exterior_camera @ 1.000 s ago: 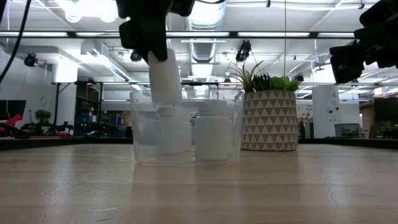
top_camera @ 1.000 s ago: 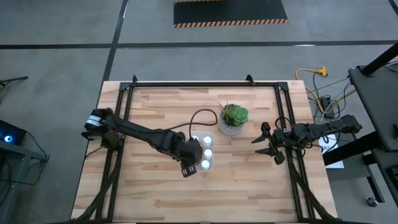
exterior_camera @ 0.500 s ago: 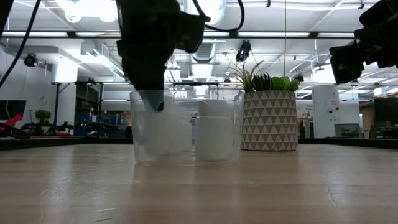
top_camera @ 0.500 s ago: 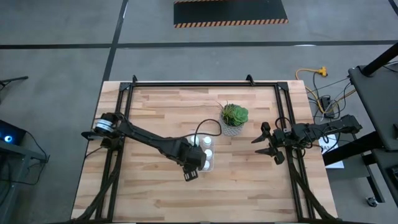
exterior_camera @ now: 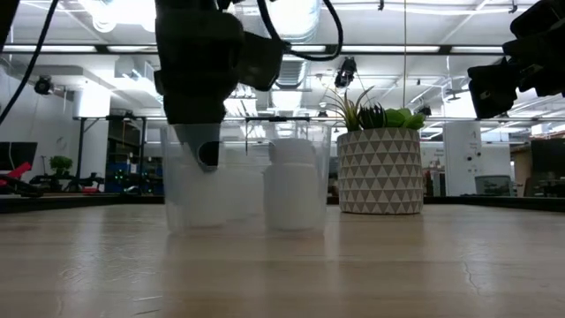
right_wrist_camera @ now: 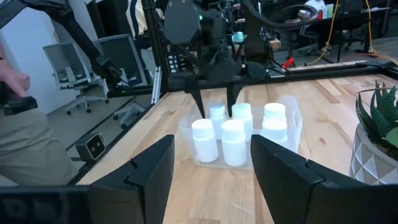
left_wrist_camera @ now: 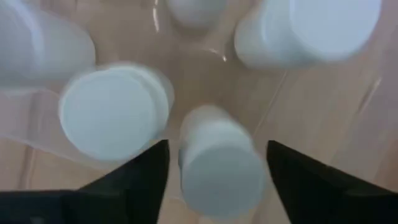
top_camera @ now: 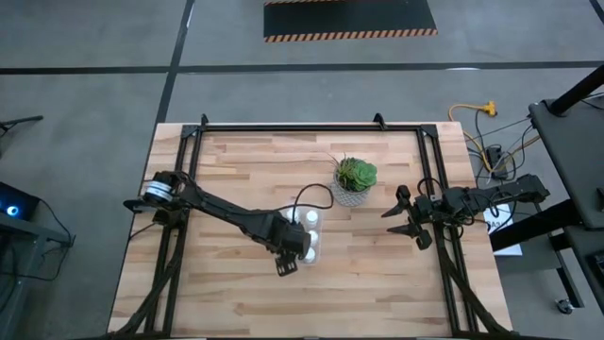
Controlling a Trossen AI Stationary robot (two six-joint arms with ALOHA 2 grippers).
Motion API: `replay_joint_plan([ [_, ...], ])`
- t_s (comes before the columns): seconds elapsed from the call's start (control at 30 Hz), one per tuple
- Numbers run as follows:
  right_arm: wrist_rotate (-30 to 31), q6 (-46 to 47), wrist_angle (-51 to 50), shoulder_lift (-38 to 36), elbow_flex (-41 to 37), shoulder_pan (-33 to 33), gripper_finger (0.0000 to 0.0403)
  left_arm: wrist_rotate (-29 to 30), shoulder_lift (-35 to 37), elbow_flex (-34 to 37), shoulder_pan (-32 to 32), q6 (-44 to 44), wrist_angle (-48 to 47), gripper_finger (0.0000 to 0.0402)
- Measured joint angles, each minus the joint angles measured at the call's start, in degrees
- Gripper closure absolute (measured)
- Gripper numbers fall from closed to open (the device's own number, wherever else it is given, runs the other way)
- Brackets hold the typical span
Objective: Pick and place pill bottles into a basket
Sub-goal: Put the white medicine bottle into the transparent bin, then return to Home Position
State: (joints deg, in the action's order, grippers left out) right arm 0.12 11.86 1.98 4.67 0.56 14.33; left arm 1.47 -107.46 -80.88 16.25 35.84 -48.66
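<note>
The basket (right_wrist_camera: 291, 130), a clear plastic tub, stands mid-table with several white pill bottles upright in it. My left gripper (left_wrist_camera: 217, 147) points down into the basket's near-left corner (top_camera: 294, 247). It is open, its two fingers either side of one bottle (left_wrist_camera: 221, 183) that stands on the basket's floor. Narrow gaps show between that bottle and each finger. In the right wrist view its fingers (right_wrist_camera: 199, 102) straddle the bottle (right_wrist_camera: 216, 116). My right gripper (top_camera: 401, 215) waits level at the table's right side, open and holding nothing.
A grey patterned pot with a green succulent (top_camera: 355, 179) stands just beyond the basket, toward the far right of it. Bare wooden tabletop (top_camera: 236, 293) lies near and left of the basket. A person sits beyond the table's near edge.
My left gripper has come down into the basket with a white pill bottle, then opened and let it go. The bottle now stands in the basket between the fingers. The basket has slid a little toward the table's left.
</note>
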Motion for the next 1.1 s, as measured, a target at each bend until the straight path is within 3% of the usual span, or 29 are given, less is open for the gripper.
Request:
replay_joint_plan([
  [0.13,0.0,0.0,0.0,0.0,0.0,0.02,0.0202,0.12,0.87,-0.37,0.07,2.04,0.04,0.012],
  [0.5,-0.04,0.05,-0.02,0.0,0.0,0.02,0.0202,1.18,8.8,-0.52,0.04,0.45,2.26,0.0113],
  [0.93,-0.04,0.0,-0.02,0.0,0.0,0.02,0.0202,7.51,33.47,-0.19,-0.57,-22.74,16.39,0.0112],
  [1.1,-0.02,0.0,-0.02,0.0,0.0,0.02,0.0202,7.43,39.59,-0.06,-0.51,-24.51,19.99,0.0112],
])
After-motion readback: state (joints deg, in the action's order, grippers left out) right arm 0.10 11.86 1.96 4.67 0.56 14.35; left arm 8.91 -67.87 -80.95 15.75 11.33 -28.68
